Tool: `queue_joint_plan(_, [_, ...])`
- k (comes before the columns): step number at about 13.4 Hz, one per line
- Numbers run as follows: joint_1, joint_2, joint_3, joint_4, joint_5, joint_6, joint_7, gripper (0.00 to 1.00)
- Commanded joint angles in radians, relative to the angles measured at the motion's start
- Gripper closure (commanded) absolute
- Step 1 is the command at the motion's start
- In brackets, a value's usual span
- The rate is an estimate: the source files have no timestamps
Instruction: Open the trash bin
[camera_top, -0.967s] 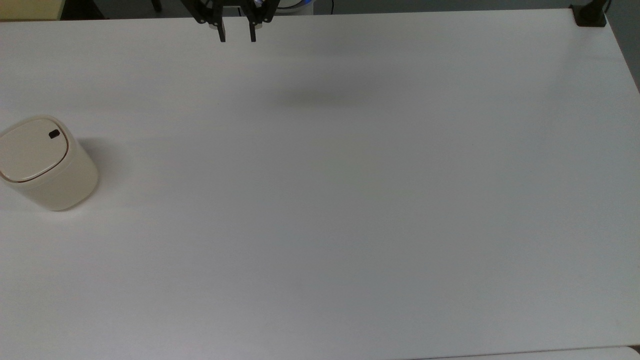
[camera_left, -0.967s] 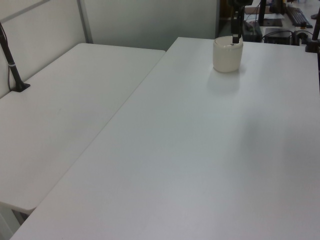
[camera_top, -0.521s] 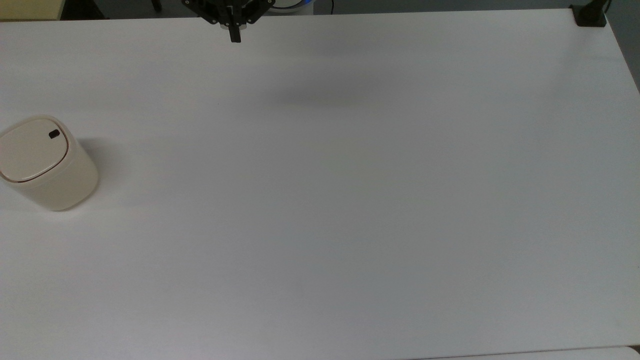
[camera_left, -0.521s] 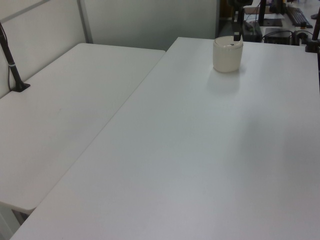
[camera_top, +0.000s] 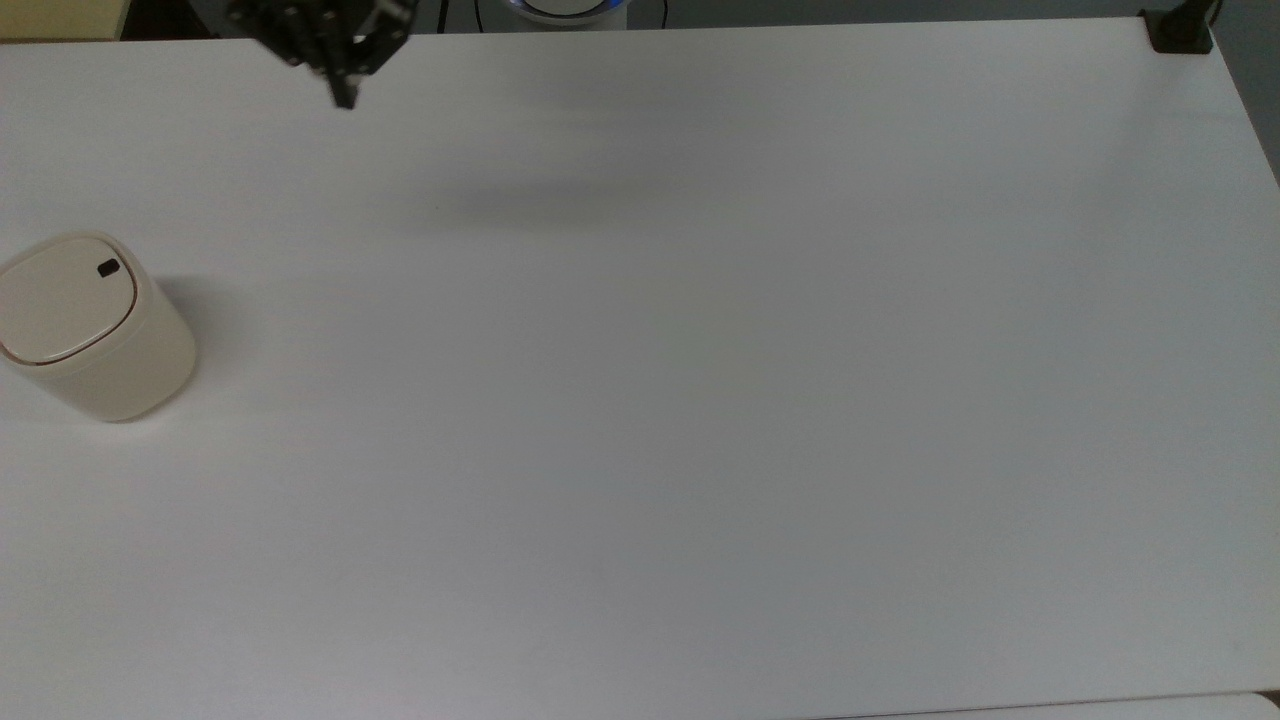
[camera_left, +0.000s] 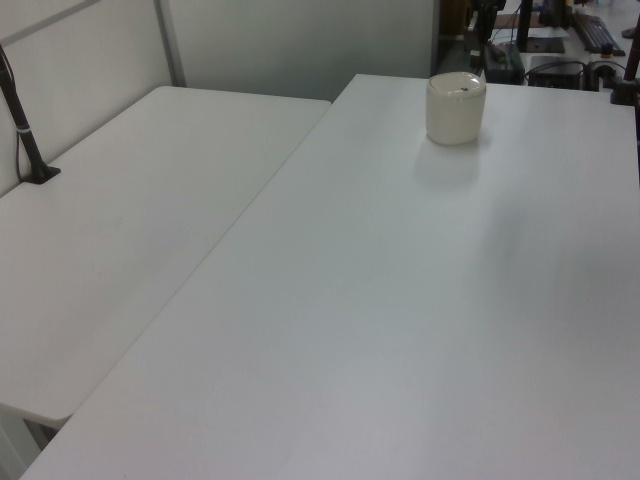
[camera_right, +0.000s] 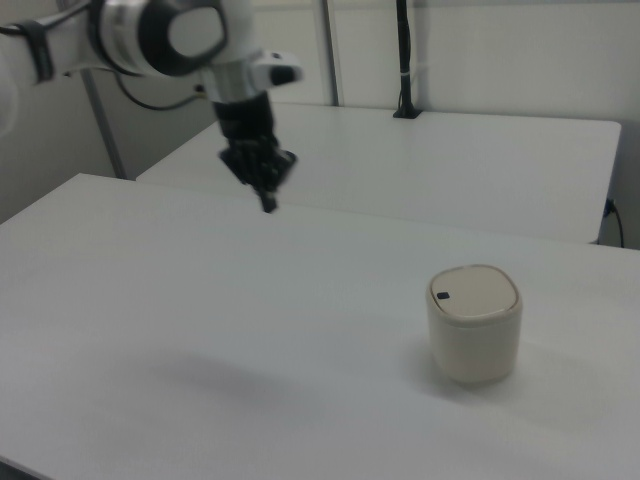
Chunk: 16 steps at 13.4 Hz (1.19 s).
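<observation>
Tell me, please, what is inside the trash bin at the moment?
That cannot be seen: the trash bin is covered by its closed flat lid, which carries a small black button.

The trash bin (camera_top: 95, 325) is stood upright on the table (camera_top: 700, 400) at the top view's left edge. The gripper (camera_top: 344, 98) is held above the table's far edge, well apart from the bin.

trash bin (camera_left: 456, 108), lid closed, on white table (camera_left: 400, 320)

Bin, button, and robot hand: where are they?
bin (camera_right: 475, 345), right view, its side wall
button (camera_top: 108, 268), top view, its black middle
hand (camera_right: 267, 203), right view, the shut fingertips
</observation>
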<state>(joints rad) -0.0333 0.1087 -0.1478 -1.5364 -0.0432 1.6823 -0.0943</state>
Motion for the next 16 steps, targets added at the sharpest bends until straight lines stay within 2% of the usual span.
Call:
queue_joint_plan(1, [-0.092, 0.060, -0.004, 0.009, -0.017, 0.117, 0.025, 1.00])
queue_joint_plan(8, [-0.263, 0.183, -0.006, 0.010, -0.017, 0.393, 0.048, 1.00])
queue_joint_plan(11, [-0.266, 0.259, -0.045, 0.062, -0.018, 0.453, 0.108, 1.00])
queue_joint_plan(16, [-0.267, 0.334, -0.049, 0.065, -0.043, 0.480, 0.113, 1.00])
